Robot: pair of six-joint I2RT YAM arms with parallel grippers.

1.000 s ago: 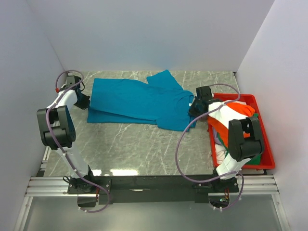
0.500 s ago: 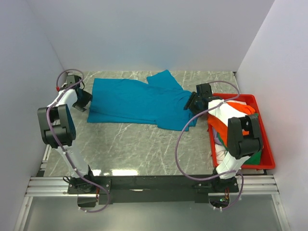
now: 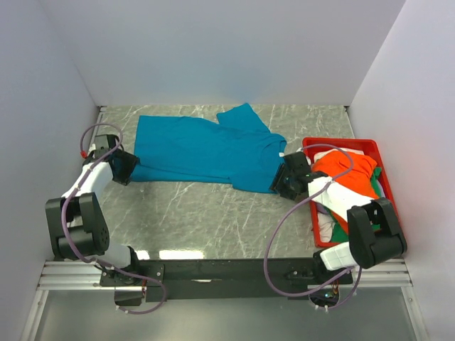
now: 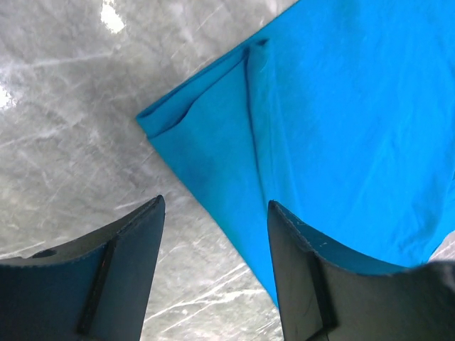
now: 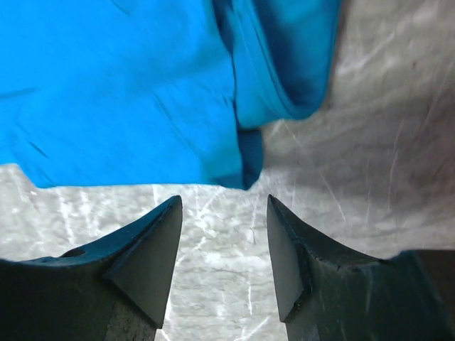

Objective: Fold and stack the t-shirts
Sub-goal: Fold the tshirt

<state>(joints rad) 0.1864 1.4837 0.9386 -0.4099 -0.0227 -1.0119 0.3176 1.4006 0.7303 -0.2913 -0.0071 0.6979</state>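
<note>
A teal-blue t-shirt (image 3: pixel 206 149) lies folded lengthwise across the back of the marble table; its left corner (image 4: pixel 213 142) and right corner (image 5: pixel 245 167) show in the wrist views. My left gripper (image 3: pixel 126 169) sits at the shirt's left end, open, with the shirt's edge and some bare table between its fingers (image 4: pixel 135 249). My right gripper (image 3: pixel 284 179) sits at the shirt's right end, open and just clear of the cloth, its fingers (image 5: pixel 153 241) over bare marble. Orange (image 3: pixel 348 174), white (image 3: pixel 325 222) and green (image 3: pixel 341 229) t-shirts lie heaped in the bin.
A red plastic bin (image 3: pixel 340 143) stands at the right side of the table. White walls close in the left, back and right. A metal rail (image 3: pixel 227 273) runs along the near edge by the arm bases.
Both grippers opened and let go of the teal shirt's ends, then pulled back toward the near side. The shirt's front edge now lies flat where it was dropped.
</note>
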